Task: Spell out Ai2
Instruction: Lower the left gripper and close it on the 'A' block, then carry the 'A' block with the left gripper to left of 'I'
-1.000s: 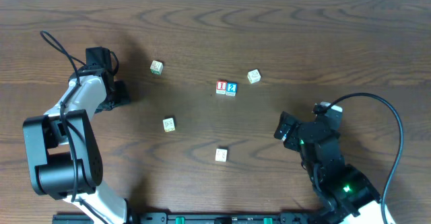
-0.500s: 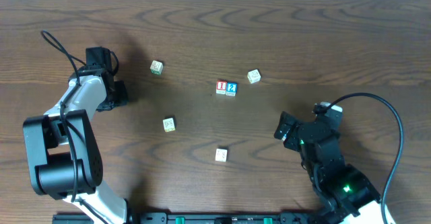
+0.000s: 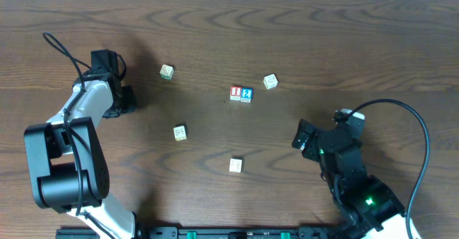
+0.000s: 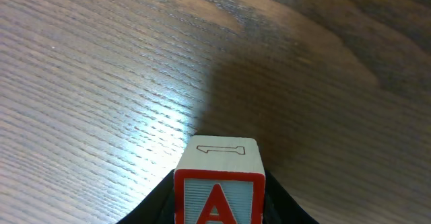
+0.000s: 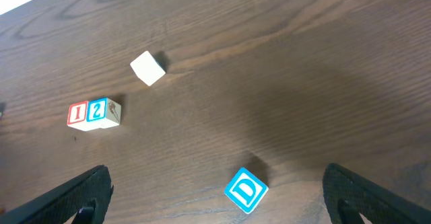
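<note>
My left gripper (image 4: 219, 216) is shut on the cube with the red "A" (image 4: 219, 183) where it rests on the wood; in the overhead view it (image 3: 126, 101) is at the far left and the cube is hidden. The red "I" cube (image 3: 235, 93) and the blue "2" cube (image 3: 247, 94) sit touching, side by side, at mid-table. They also show in the right wrist view, "I" (image 5: 78, 114) left of "2" (image 5: 98, 110). My right gripper (image 5: 217, 207) is open and empty, at the right in the overhead view (image 3: 301, 136).
A blue "D" cube (image 5: 245, 190) lies beyond my right fingers, low on the table. Pale cubes lie at the upper left (image 3: 166, 71), upper right (image 3: 270, 81), left of centre (image 3: 179, 133) and front centre (image 3: 235, 166).
</note>
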